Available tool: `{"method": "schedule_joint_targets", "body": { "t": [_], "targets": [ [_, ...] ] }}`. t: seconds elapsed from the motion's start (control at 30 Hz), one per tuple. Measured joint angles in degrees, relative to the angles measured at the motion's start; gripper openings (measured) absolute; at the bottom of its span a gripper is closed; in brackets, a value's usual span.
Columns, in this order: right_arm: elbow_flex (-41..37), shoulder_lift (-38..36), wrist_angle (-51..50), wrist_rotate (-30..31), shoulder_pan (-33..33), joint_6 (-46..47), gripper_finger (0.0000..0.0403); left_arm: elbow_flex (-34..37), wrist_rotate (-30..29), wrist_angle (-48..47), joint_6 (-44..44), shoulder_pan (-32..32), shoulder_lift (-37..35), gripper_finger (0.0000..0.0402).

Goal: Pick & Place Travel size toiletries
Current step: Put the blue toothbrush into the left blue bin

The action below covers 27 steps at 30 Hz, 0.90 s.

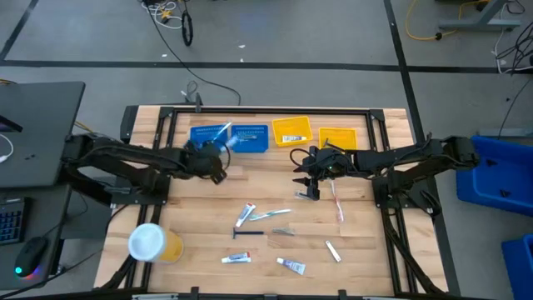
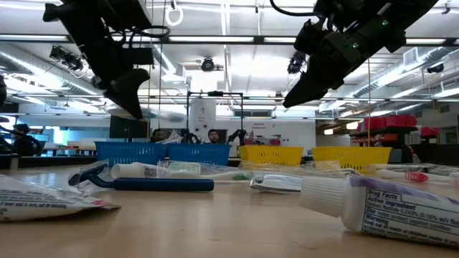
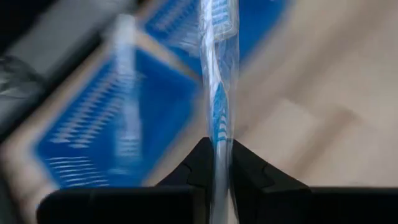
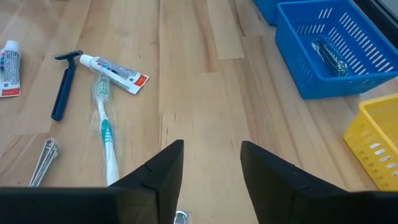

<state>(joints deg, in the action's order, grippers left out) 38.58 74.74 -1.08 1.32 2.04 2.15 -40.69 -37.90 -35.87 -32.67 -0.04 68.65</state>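
Observation:
My left gripper [image 1: 215,152] [image 3: 217,163] is raised at the near edge of the two blue trays [image 1: 250,138], shut on a blue and white toothbrush [image 3: 214,74] in a clear wrapper. My right gripper [image 1: 307,185] [image 4: 211,165] hovers open over bare wood near the table's middle, touching nothing. Lying flat on the table are the other toiletries: a green toothbrush [image 4: 106,134], a blue razor [image 4: 62,84], toothpaste tubes [image 4: 115,71] [image 1: 291,266] [image 1: 236,258], a pink toothbrush [image 1: 337,202] and silvery pieces [image 4: 43,162] [image 1: 333,250]. My left gripper pinches the toothbrush's handle [image 3: 219,134] between its two fingers, through the clear wrapper. The brush is lifted clear and sticks out past the fingertips, with its head end [image 3: 217,15] over the blue tray [image 3: 93,124].
Two yellow trays [image 1: 291,131] [image 1: 337,139] stand right of the blue ones along the far edge. One blue tray holds a silvery item [image 4: 333,53]. A yellow tub with a white lid [image 1: 150,243] stands at the near left. Bare wood lies between the trays and the scattered items.

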Motion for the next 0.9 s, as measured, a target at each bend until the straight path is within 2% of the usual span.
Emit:
{"method": "schedule_joint_targets", "body": {
  "t": [0.13,0.3,0.47,0.57,0.63,0.8,0.9],
  "targets": [
    [-0.01,0.00,0.01,-0.02,0.00,0.00,0.0174,0.00,-6.84,0.77,0.37,5.12,-2.50,0.0033],
    [-0.01,0.00,-0.01,-0.02,0.00,0.61,0.0177,1.17,-6.78,4.04,5.33,12.14,-1.44,0.0039],
    [-0.01,0.00,-0.07,-0.04,0.00,0.63,0.0180,6.09,0.34,15.15,15.50,18.04,0.14,0.0035],
    [-0.01,0.00,-0.10,-0.02,0.02,0.63,0.0182,7.59,-0.18,17.69,18.82,20.58,0.96,0.0036],
    [-0.01,0.00,-0.09,-0.05,0.01,0.63,0.0183,7.61,0.13,18.90,24.26,22.13,0.78,0.0038],
    [-0.01,0.00,-0.11,-0.06,0.00,0.66,0.0187,7.61,9.00,21.12,30.74,26.32,0.80,0.0038],
    [-0.01,0.00,-0.11,-0.04,0.01,0.64,0.0189,7.61,10.04,22.25,33.97,27.58,0.82,0.0037]
  ]
}}
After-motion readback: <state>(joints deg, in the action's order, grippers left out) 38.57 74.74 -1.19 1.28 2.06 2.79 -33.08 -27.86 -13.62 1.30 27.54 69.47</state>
